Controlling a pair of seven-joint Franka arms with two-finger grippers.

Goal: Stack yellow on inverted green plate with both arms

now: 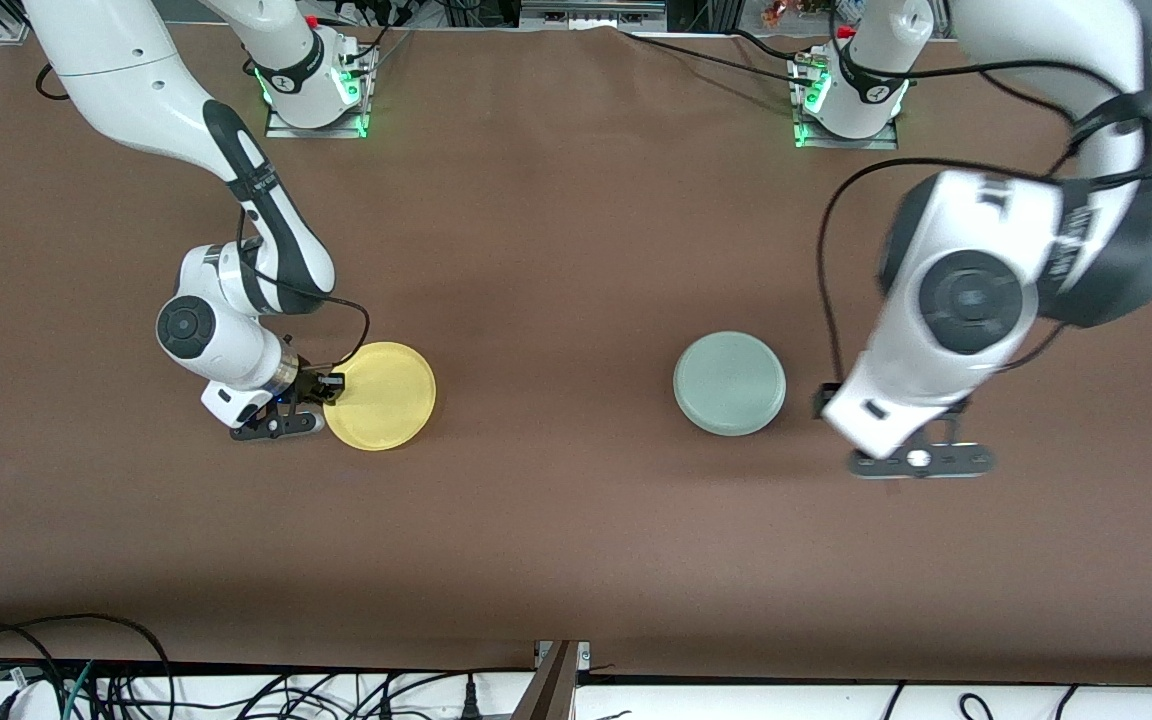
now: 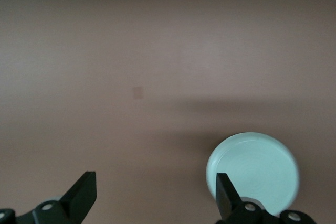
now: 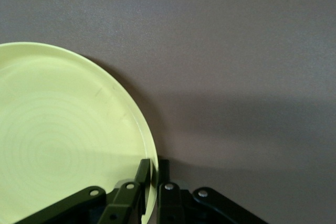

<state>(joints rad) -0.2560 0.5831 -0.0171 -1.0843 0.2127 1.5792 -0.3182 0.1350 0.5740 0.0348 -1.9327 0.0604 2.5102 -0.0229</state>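
— Where was the yellow plate [image 1: 380, 396] just then?

— Flat on the brown table [image 1: 576, 520], toward the right arm's end. The right gripper [image 1: 328, 388] was down at its rim, and in the right wrist view its two fingers [image 3: 143, 174] were closed to a narrow slit with the raised edge pinched between them, one pad inside the rim, one outside.

— And the green plate [image 1: 730, 383]?

— Upside down already, ringed base up, well apart from the yellow one, toward the left arm's end. The left gripper [image 2: 155, 195] hung over bare table just beside it, fingers spread wide with nothing between them; the green disc sat just outside one fingertip [image 2: 224, 192] in the left wrist view.

— What worried you?

— That bite on the yellow rim looked thin to me. Held by one edge only, a shallow plate would probably droop and could slip out on the way over. And the inverted green one is a smooth, raised target; set down off-centre, the yellow plate might slide off or push it along. The left arm, so near, could also clip it.
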